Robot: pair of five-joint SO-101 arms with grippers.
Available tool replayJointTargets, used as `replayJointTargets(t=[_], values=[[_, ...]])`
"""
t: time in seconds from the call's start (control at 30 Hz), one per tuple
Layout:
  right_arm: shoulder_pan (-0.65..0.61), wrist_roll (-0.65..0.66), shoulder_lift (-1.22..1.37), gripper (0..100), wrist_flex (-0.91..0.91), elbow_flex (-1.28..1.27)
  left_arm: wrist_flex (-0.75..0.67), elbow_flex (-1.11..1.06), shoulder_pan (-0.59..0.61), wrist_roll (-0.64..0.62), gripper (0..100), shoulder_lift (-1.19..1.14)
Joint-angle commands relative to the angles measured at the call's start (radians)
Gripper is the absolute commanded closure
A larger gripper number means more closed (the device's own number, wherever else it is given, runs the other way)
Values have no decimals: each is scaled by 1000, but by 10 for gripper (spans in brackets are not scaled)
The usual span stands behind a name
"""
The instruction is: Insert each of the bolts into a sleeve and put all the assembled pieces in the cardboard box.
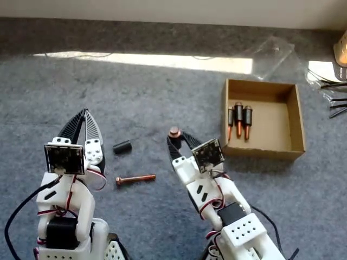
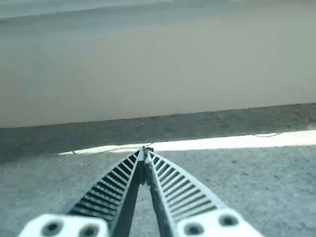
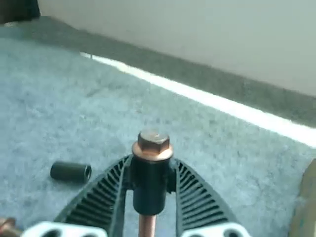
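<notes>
Logged grey carpet (image 1: 162, 103) beneath every item. Logged cardboard box (image 1: 263, 150), open-topped, at far right, just right of the right arm. Logged left gripper (image 2: 144, 150) at near left, raised off the carpet, jaws together with tips touching and nothing between them. Logged right gripper (image 3: 150, 165) at centre, jaws clamped on the black sleeve of a sleeved bolt (image 3: 149, 190), held upright with copper head above the fingers and shank showing below. Counted three assembled pieces (image 1: 238, 120) inside the box, side by side near its far left corner, black sleeves toward the far wall, copper shanks pointing near. Logged loose bolt (image 1: 135, 179), copper, flat on the carpet between the two arms. Logged loose sleeve (image 1: 122, 147), black, on its side just beyond that bolt, apart from it.
</notes>
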State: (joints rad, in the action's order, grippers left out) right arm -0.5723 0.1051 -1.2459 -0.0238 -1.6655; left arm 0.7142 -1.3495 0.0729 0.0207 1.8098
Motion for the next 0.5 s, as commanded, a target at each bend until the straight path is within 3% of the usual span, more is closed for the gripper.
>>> replayJointTargets(t=[0.0,0.27,0.47], values=[[35,8,-7,994,171,82,57,7,21,6,994,8],[358,6,2,994,581,460,114,-99,21,6,994,8],[450,77,4,994,736,673,114,-154,21,6,994,8]])
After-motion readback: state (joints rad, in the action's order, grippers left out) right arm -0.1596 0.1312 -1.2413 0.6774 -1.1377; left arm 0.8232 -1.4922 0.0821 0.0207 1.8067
